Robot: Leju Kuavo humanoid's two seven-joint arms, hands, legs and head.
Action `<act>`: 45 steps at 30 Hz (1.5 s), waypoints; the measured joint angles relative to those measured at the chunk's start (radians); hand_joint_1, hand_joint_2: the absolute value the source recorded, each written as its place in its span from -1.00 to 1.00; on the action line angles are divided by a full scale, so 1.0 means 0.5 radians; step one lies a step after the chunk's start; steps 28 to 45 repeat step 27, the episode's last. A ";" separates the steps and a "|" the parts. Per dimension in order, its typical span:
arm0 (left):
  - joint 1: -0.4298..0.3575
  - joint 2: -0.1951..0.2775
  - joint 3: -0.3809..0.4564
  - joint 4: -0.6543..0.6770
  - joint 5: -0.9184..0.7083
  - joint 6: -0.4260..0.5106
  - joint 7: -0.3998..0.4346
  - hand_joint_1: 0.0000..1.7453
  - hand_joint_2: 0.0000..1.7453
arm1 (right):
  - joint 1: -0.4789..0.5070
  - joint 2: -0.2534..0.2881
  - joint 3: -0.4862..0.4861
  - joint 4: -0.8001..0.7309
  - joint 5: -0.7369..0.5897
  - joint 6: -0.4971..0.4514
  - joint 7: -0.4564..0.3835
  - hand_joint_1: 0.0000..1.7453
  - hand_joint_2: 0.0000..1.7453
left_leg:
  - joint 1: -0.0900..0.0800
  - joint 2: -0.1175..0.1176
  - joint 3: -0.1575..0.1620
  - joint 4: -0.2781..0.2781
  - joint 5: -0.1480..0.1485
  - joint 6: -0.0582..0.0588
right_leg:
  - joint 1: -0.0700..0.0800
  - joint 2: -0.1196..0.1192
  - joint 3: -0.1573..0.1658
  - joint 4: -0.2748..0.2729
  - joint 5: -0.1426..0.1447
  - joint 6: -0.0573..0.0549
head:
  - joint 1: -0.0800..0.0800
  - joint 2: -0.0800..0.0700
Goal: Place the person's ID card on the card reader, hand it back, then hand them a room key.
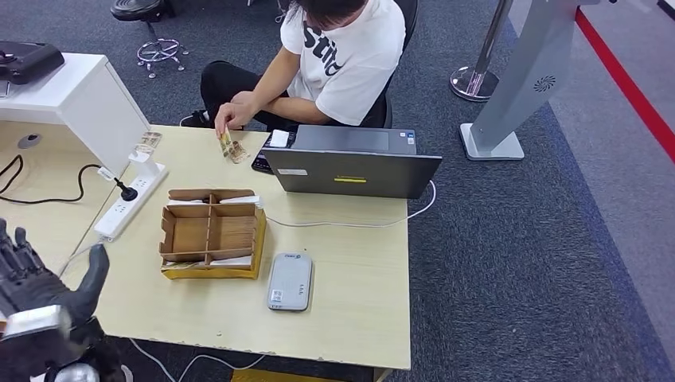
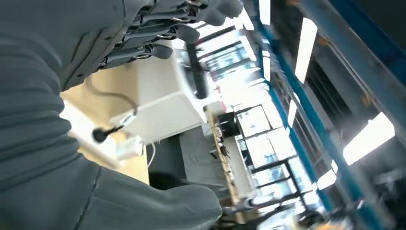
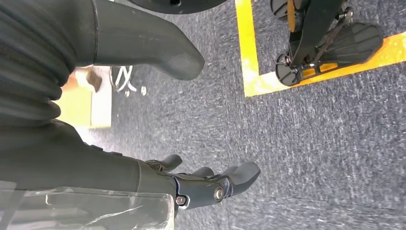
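Dark grey carpet floor (image 1: pixel 517 263), red stripe (image 1: pixel 629 87) along the right edge. Light wood desk (image 1: pixel 358 270) in the middle, white cabinet (image 1: pixel 79 99) at its left. Chrome stanchion base (image 1: pixel 475 79) and grey sign stand (image 1: pixel 525 87) beyond. Black stool (image 1: pixel 151 32) at back left.

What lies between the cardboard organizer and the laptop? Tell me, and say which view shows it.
In the head view, a thin white cable crosses bare tabletop between the cardboard organizer and the laptop.
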 joint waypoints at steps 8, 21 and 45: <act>0.124 -0.394 0.903 0.033 0.438 -0.672 -0.022 -1.00 1.00 | 0.004 0.033 -0.096 -0.002 -0.006 -0.027 -0.016 -1.00 1.00 | 0.000 0.000 0.001 -0.001 0.000 0.000 | 0.000 -0.002 0.001 0.000 -0.001 0.000 | 0.001 0.000; -0.165 -0.443 1.921 1.588 0.069 -0.710 0.146 -1.00 1.00 | -0.001 0.075 -0.168 -0.002 0.053 -0.040 -0.017 -1.00 1.00 | -0.001 -0.002 0.002 -0.001 0.000 0.000 | 0.000 -0.003 0.003 0.000 -0.001 0.000 | 0.001 0.000; -0.266 -0.331 2.123 2.204 -0.022 -0.781 0.497 0.47 1.00 | -0.002 0.075 -0.167 -0.002 0.144 0.007 -0.036 0.34 1.00 | -0.001 -0.002 0.003 -0.001 0.000 0.000 | -0.001 -0.004 0.003 0.000 -0.001 0.000 | 0.001 0.000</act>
